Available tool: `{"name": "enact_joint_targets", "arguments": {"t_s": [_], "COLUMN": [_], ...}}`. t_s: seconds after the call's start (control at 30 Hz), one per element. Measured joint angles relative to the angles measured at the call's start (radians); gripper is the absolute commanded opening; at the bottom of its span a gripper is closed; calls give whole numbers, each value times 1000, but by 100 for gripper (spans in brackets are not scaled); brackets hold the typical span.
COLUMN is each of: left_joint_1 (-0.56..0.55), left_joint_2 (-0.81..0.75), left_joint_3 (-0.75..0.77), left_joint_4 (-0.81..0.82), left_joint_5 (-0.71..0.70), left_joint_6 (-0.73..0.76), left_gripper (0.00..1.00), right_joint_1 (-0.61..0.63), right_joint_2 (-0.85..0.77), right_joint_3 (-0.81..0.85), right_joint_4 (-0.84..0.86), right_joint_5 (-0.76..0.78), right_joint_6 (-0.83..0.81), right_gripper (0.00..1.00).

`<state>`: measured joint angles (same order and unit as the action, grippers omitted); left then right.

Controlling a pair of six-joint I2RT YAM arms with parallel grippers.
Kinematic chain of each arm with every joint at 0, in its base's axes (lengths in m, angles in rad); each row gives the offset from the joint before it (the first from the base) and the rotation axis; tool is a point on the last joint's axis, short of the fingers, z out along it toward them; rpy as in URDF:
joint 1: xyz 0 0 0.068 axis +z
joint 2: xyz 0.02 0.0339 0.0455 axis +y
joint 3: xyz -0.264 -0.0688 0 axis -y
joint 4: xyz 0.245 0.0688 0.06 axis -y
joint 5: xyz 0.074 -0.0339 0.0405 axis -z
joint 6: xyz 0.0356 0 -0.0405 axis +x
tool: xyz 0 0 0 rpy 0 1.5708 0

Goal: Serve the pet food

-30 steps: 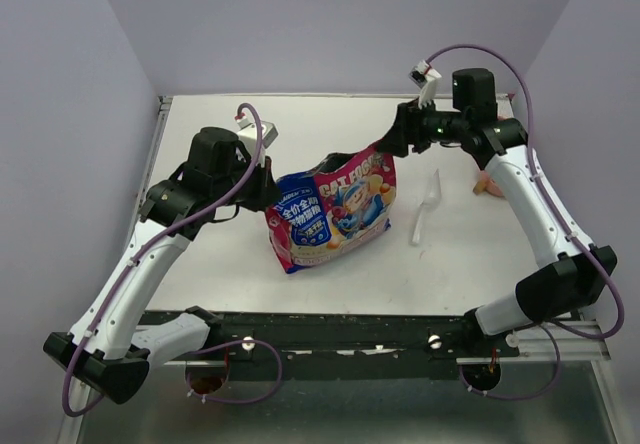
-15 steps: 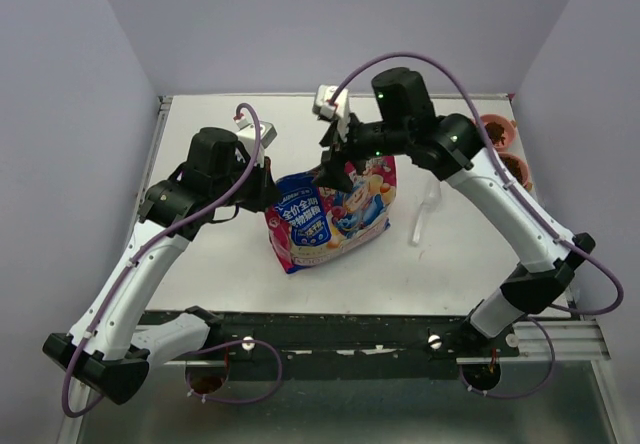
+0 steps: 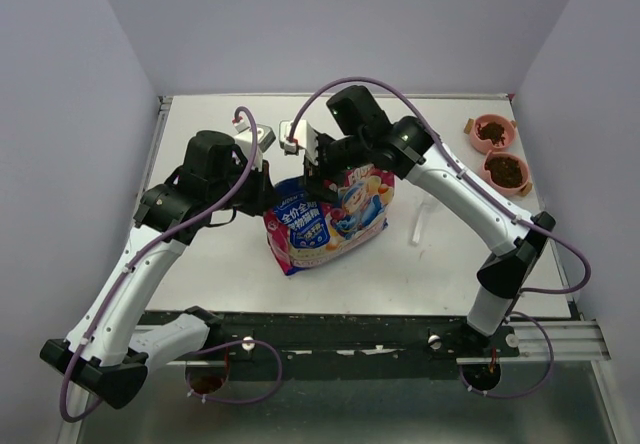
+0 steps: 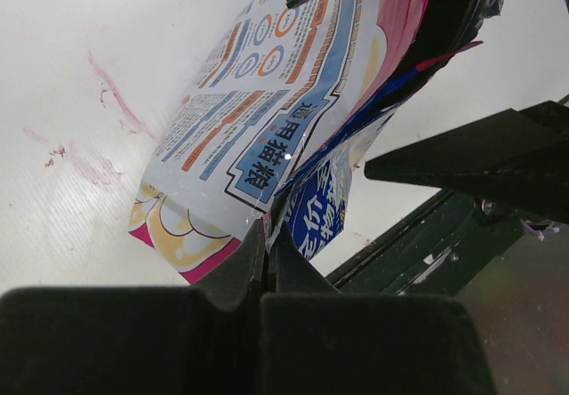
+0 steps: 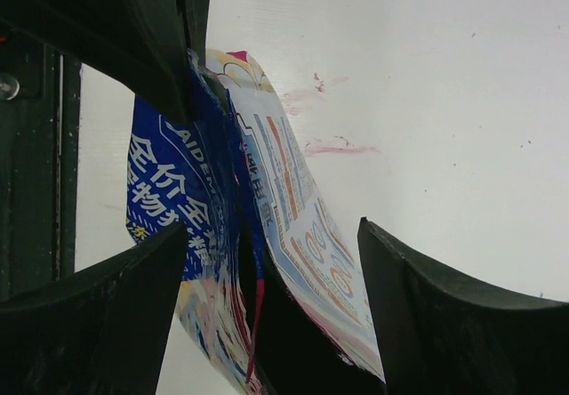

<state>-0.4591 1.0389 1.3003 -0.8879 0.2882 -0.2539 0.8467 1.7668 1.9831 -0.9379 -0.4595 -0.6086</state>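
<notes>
Right gripper (image 5: 273, 235): jaws spread wide, set astride the top lip of the cat food bag (image 3: 335, 214), nothing clamped. Within the last second it was swung from the bag's upper right corner across to its mouth, so a pull to open is judged next. Left gripper (image 4: 267, 239) is pinched shut on the bag's left edge. Pet food (image 3: 507, 171) is seen in two pink bowls (image 3: 487, 161) well right of the bag (bag contents hidden). The clear scoop (image 3: 418, 228), right of the bag, is partly covered by the arm.
</notes>
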Motion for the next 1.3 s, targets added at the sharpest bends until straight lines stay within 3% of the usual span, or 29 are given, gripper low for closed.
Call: {"name": "enact_joint_targets", "arguments": {"t_s": [0.07, 0.2, 0.37, 0.6, 0.7, 0.8, 1.07, 1.13, 1.23, 1.3], "left_joint_1": [0, 0, 0, 2, 2, 2, 2, 2, 2, 2], "left_joint_2": [-1, -1, -1, -1, -1, -1, -1, -1, -1, -4], "left_joint_3": [0, 0, 0, 0, 0, 0, 0, 0, 0, 0], "left_joint_4": [-2, -6, -7, -5, -3, 2, 3, 4, 3, 3], "left_joint_5": [1, 2, 2, 1, 1, 1, 0, -3, -9, -9], "left_joint_6": [3, 13, 22, 26, 30, 35, 38, 37, 37, 37], "left_gripper": [0, 0, 0, 0, 0, 0, 0, 0, 0, 0], "right_joint_1": [13, 32, 50, 66, 71, 79, 104, 108, 113, 113], "right_joint_2": [0, 0, -3, -4, -4, -4, -5, -5, -25, -51], "right_joint_3": [1, 2, 2, 2, 2, 2, -5, -11, -49, -92], "right_joint_4": [-4, -11, -25, -42, -51, -60, -57, -47, -14, 14], "right_joint_5": [21, 80, 156, 212, 222, 235, 303, 319, 331, 344], "right_joint_6": [-18, -47, -83, -116, -121, -132, -158, -156, -164, -175], "right_gripper": [68, 56, 52, 35, 21, 0, 2, 7, 25, 25]}}
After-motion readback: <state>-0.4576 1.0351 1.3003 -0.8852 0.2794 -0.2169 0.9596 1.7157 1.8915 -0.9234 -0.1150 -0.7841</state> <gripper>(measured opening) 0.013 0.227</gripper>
